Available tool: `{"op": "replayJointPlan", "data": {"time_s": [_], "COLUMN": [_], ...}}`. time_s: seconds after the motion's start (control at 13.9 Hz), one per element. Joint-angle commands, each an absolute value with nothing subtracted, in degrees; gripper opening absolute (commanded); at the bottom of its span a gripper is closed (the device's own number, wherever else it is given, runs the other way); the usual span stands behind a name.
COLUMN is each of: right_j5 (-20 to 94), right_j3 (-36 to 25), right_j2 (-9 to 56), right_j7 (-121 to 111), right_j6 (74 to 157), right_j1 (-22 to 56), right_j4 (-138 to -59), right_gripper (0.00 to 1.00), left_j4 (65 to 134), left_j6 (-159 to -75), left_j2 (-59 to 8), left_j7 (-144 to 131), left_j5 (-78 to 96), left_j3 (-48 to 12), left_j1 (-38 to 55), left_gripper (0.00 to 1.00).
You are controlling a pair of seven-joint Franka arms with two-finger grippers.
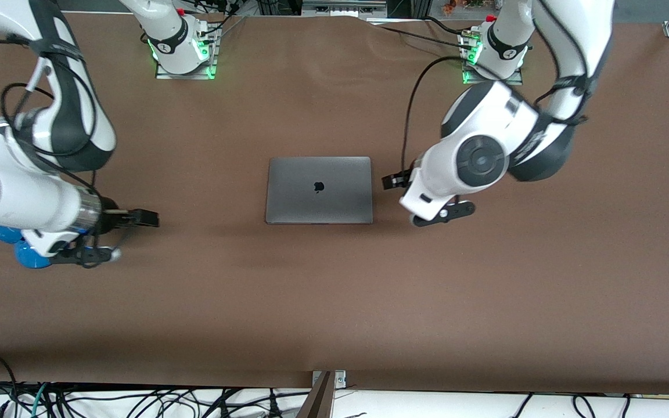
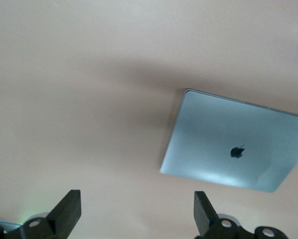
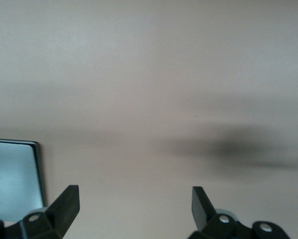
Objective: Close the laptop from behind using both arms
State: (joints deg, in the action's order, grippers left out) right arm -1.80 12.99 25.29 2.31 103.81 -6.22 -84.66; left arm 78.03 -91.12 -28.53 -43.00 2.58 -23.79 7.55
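The space-grey laptop (image 1: 319, 190) lies closed and flat in the middle of the brown table, lid with the dark apple logo facing up. My left gripper (image 1: 399, 187) is open and empty, high beside the laptop's edge toward the left arm's end. In the left wrist view the laptop (image 2: 233, 144) lies ahead of the open left gripper (image 2: 137, 204). My right gripper (image 1: 137, 223) is open and empty, well away from the laptop toward the right arm's end. The right wrist view shows the open right gripper (image 3: 136, 201) and a corner of the laptop (image 3: 14, 174).
The brown table (image 1: 334, 302) carries the laptop and a blue object. The arms' green-lit bases (image 1: 183, 55) (image 1: 488, 58) stand along the edge farthest from the front camera. Loose cables (image 1: 137, 403) hang below the table's nearest edge.
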Motion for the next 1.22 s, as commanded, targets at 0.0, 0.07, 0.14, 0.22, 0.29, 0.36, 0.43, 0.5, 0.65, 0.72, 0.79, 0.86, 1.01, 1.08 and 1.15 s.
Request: {"op": "replayJointPlan", "data": {"time_s": [0.0,0.07,0.14,0.22,0.29,0.36,0.43,0.5,0.65,0.72,0.79,0.86,1.01,1.08,1.15], "right_j5": [-2.37,-2.29,-2.55,-2.46,-2.03,-2.28,-2.72,-2.72,-2.55,-2.20,-1.94,-1.41,-1.05,-1.05,-1.14], "right_j3": [9.50,8.45,7.74,7.73,7.65,7.56,7.56,7.47,6.60,5.11,2.92,1.16,0.44,0.35,0.35], "right_j2": [20.40,18.74,16.98,15.14,14.07,11.37,9.08,6.96,2.05,0.19,-0.96,-1.75,-2.02,-2.02,-2.02], "right_j7": [-1.58,-1.58,-1.58,-1.50,-1.15,-0.97,-0.88,-0.70,-0.09,0.17,0.18,0.18,0.18,0.18,0.18], "right_j6": [98.73,95.74,94.41,92.22,89.94,89.04,87.64,85.63,85.95,87.61,90.06,92.00,92.37,92.29,92.55], "right_j1": [-5.45,-5.45,-5.10,-5.53,-6.41,-6.59,-6.68,-6.51,-5.63,-4.41,-2.92,-2.12,-2.02,-1.67,-1.76], "right_j4": [-85.34,-85.08,-84.64,-84.20,-82.89,-82.88,-83.49,-84.19,-89.36,-91.91,-94.28,-96.31,-97.21,-97.21,-97.21], "right_gripper": [1.00,1.00,1.00,1.00,1.00,1.00,1.00,1.00,1.00,1.00,1.00,1.00,1.00,1.00,1.00], "left_j4": [84.71,86.81,88.92,91.38,94.19,96.83,98.86,100.53,103.87,105.28,106.16,106.78,106.79,106.09,105.47], "left_j6": [-90.09,-90.09,-90.09,-90.09,-90.09,-90.17,-90.35,-90.35,-90.61,-90.70,-90.70,-90.70,-90.70,-90.27,-90.18], "left_j2": [-20.32,-17.69,-15.06,-12.07,-8.91,-6.01,-3.37,-1.25,2.71,4.64,6.22,7.37,8.70,8.79,8.79], "left_j7": [-35.44,-32.81,-29.91,-26.40,-23.58,-21.55,-19.71,-17.25,-12.50,-10.74,-8.29,-4.78,1.90,4.89,7.79], "left_j5": [-1.66,-2.37,-2.90,-2.90,-2.90,-2.90,-2.90,-2.64,-2.37,-2.29,-2.20,-2.11,-1.67,-1.58,-1.67], "left_j3": [-24.17,-24.08,-24.17,-24.08,-23.65,-22.86,-20.50,-18.56,-15.66,-13.56,-9.88,-6.89,-3.01,-1.07,0.42], "left_j1": [3.70,2.82,0.99,-0.60,-1.49,-1.93,-1.32,-0.97,-0.88,0.17,1.74,2.71,2.81,2.90,2.90], "left_gripper": [1.00,1.00,1.00,1.00,1.00,1.00,1.00,1.00,1.00,1.00,1.00,1.00,1.00,1.00,1.00]}}
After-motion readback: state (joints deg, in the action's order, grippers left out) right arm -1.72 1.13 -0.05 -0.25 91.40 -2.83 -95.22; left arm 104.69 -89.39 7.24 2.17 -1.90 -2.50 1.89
